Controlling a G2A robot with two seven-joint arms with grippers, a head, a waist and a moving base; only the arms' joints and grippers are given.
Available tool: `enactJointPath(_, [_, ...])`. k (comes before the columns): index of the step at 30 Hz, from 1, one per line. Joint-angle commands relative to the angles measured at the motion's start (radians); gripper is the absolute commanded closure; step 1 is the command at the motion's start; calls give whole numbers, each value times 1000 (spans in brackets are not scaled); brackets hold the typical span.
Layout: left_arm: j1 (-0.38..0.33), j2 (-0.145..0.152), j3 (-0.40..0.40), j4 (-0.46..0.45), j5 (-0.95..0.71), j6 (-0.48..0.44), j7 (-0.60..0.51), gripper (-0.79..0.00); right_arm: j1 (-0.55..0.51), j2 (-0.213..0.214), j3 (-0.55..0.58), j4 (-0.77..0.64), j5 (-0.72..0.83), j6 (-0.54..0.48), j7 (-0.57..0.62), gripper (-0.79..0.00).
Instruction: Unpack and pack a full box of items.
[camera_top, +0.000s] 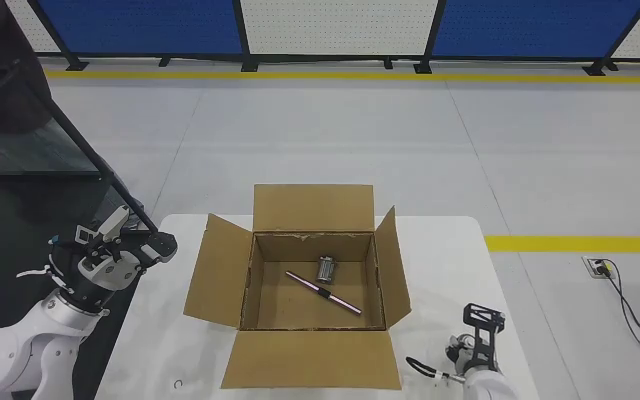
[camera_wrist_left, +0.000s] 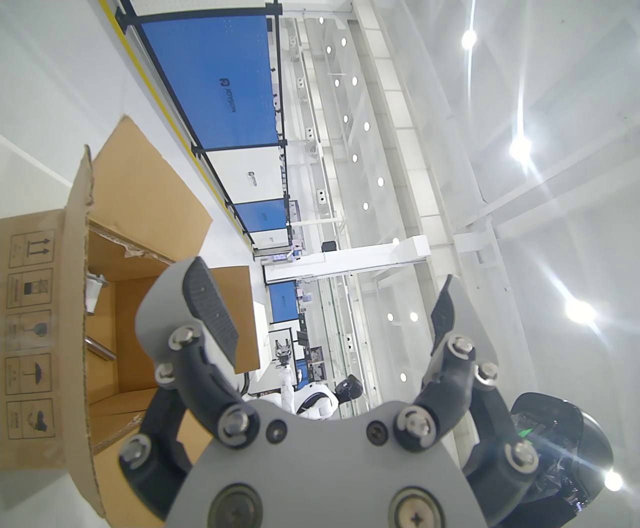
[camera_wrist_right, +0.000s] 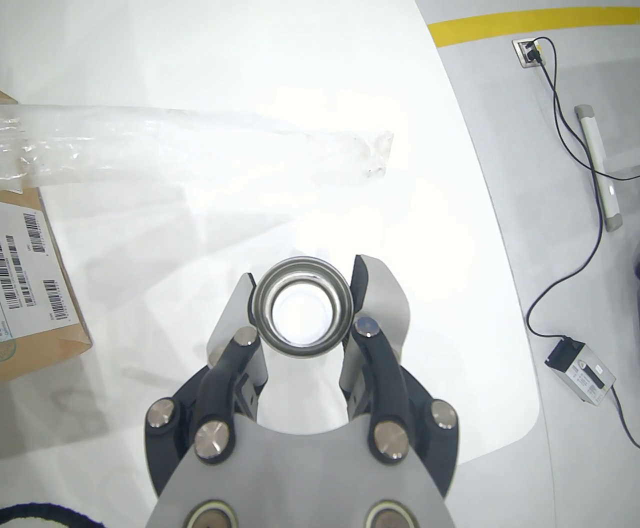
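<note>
Box (camera_top: 313, 350) at table (camera_top: 450, 265) centre, rod (camera_top: 323, 292) and metal part (camera_top: 327, 268) inside, plastic sleeve (camera_wrist_right: 200, 145) beside box, ring (camera_wrist_right: 300, 312) between right jaws

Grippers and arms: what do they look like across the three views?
The left gripper and right gripper match: a pale grey metal palm plate with silver screws, black linkage bars, and two light grey fingers lined with black ribbed pads. The top view shows white-shelled arms with black wrist parts; a black cable loop sits by the right one.
</note>
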Motion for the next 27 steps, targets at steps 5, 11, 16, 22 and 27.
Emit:
enactJointPath(5, [0,0,0,0,0,0,0,-785,13,-2,0,10,0,1,11,-785])
enactJointPath(11, [0,0,0,0,0,0,0,-785,11,-4,5,-15,6,9,2,-785])
enactJointPath(16, [0,0,0,0,0,0,0,-785,-31,-4,11,-109,-6,21,-37,-785])
enactJointPath(22, [0,0,0,0,0,0,0,-785,-86,-4,-2,-290,-59,11,-47,-785])
enactJointPath(27, [0,0,0,0,0,0,0,-785,-116,-6,-85,-403,-152,-21,-72,-785])
